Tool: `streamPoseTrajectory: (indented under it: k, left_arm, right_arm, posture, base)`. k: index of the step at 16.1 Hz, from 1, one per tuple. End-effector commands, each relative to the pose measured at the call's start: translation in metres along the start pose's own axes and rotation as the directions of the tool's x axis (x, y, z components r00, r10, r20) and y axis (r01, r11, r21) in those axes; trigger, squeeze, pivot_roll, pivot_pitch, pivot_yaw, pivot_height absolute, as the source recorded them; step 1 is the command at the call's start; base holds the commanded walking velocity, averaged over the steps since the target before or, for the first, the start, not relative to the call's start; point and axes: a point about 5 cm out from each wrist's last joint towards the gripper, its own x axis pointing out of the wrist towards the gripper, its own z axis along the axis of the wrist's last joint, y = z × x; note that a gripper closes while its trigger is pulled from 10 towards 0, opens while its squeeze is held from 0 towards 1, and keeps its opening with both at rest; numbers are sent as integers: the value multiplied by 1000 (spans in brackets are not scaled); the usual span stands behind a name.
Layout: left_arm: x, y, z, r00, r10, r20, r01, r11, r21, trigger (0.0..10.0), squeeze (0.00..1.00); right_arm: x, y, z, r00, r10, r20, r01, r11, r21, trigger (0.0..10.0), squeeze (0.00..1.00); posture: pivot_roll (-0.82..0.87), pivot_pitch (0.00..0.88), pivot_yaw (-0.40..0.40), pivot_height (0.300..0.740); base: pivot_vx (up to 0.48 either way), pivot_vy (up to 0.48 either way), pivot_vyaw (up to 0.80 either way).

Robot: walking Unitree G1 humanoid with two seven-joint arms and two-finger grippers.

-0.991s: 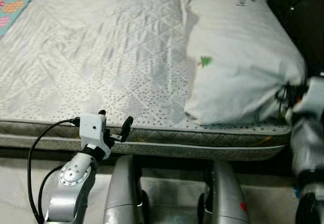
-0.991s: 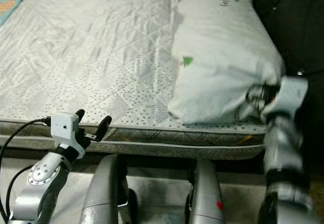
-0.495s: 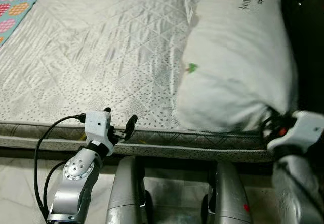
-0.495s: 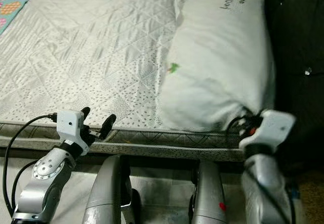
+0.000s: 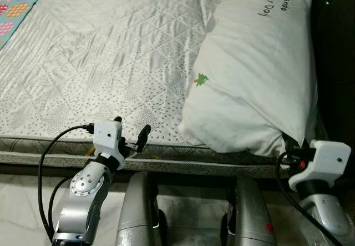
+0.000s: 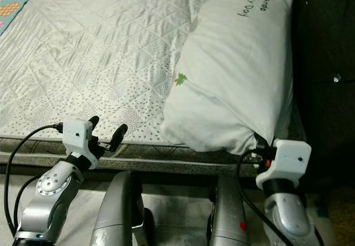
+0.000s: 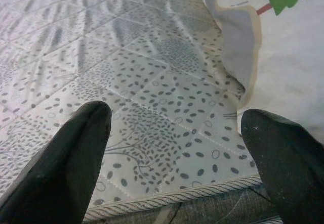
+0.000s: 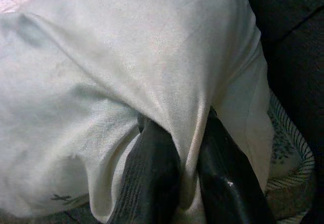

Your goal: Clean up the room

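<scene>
While the right gripper [image 8: 187, 168] pinched a fold of cloth at the near right corner of the pillow [image 5: 260, 74], its two black fingers [image 8: 152, 173] were squeezed together with the fabric bunched between them. From that grip the pillow ran straight away toward the far end of the mattress [image 5: 111, 51], long axis near to far, hugging the bed's right edge beside the dark headboard [image 6: 327, 46]. Clearly the right arm was the one on it! Over on the left, the left gripper [image 5: 130, 136] hovered spread wide and empty just at the mattress's near edge, the pillow's nearest corner lying off to its right.
</scene>
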Motion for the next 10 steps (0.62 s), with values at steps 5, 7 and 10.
streamPoseTrajectory:
  k: [5, 7, 10]
  left_arm:
    - [-2, 5, -3, 1000, 28, -6, -28, 1000, 12, 10000, 0]
    - [-6, 10, -3, 998, 55, -3, -55, 998, 18, 10000, 0]
    - [-9, 10, -4, 997, 72, 0, -72, 997, 16, 10000, 0]
  right_arm:
    - [65, -26, 17, 999, 26, 48, -21, 994, -107, 0, 0]
    - [90, -51, 33, 997, -15, 70, 26, 986, -164, 0, 0]
    - [115, -96, 62, 983, -129, 130, 158, 956, -246, 0, 0]
  posture:
    - [-33, 170, 119, 546]
    - [-22, 165, 108, 546]
    - [-16, 166, 101, 546]
  base:
    - [0, 0, 0]
    - [0, 0, 0]
    - [0, 0, 0]
